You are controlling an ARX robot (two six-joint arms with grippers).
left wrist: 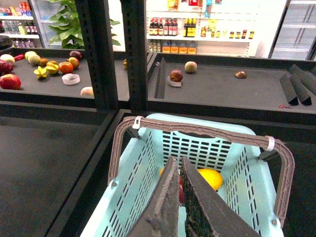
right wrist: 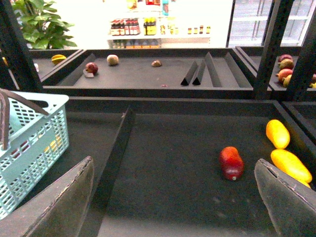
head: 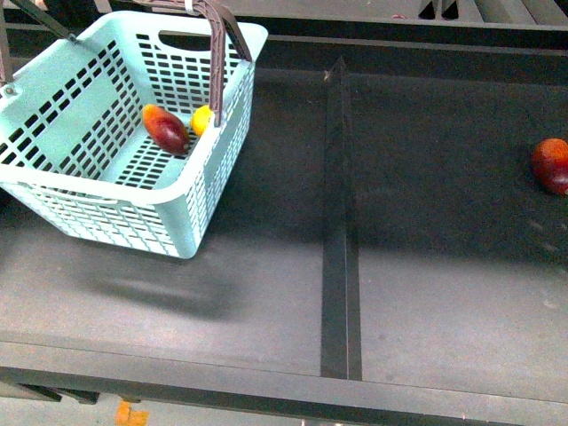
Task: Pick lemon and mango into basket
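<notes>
Left gripper (left wrist: 180, 197): two flat, wedge-shaped fingers (left wrist: 165, 207), showing dark grey, gritty-textured pads with paler worn edges, tapering toward 12 o'clock. Right gripper (right wrist: 173, 197): two broad rounded fingers (right wrist: 64, 207), appearing dark grey and rough-surfaced, lighter along the rims. Showing no cables, screws or markings in either wrist view.

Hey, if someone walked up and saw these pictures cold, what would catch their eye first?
The light turquoise basket at the far left of the dark shelf, tilted, with the dark red mango and the yellow lemon already lying inside it. Next, a second red fruit beside yellow fruits toward the shelf's right side. In the left wrist view, the left gripper hangs above the basket with its fingers pressed together.
</notes>
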